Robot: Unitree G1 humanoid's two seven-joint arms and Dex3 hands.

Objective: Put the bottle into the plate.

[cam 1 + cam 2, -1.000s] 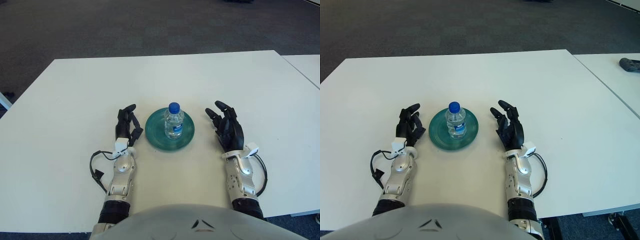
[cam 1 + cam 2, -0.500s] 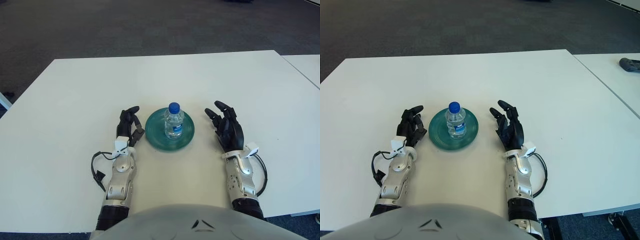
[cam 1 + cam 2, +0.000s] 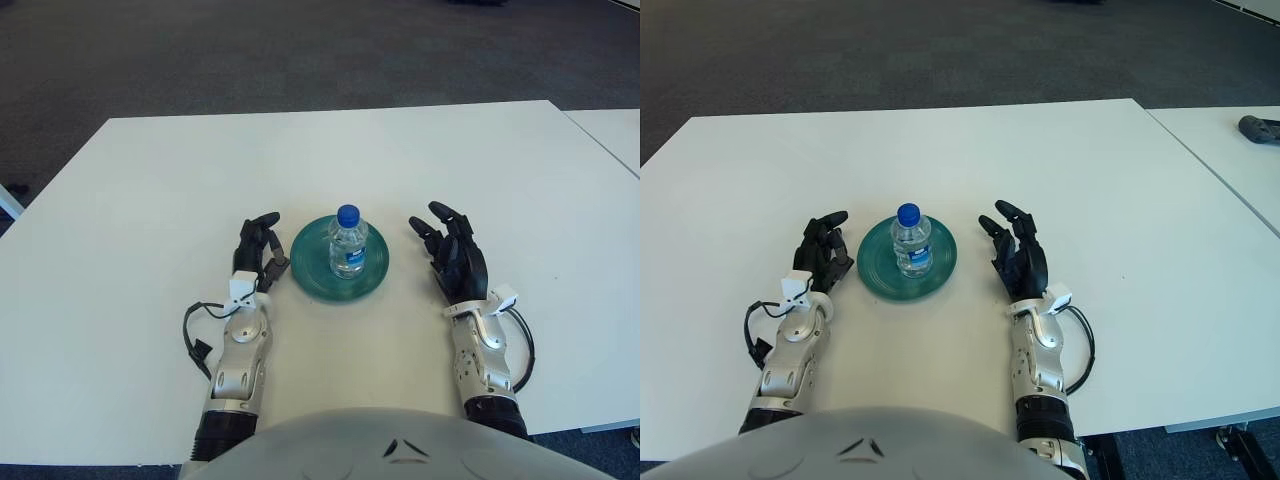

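A small clear water bottle (image 3: 347, 243) with a blue cap and blue label stands upright in the middle of a round green plate (image 3: 308, 262) on the white table. My left hand (image 3: 257, 249) rests on the table just left of the plate, fingers relaxed and empty, thumb close to the rim. My right hand (image 3: 450, 247) is held just above the table to the right of the plate, fingers spread and empty, apart from it.
The white table (image 3: 150, 190) extends far on all sides. A second white table (image 3: 1230, 160) stands at the right with a dark object (image 3: 1260, 128) on it. Dark carpet lies beyond the far edge.
My left hand has shifted slightly forward and right, toward the plate's rim. The bottle, plate and right hand have not moved.
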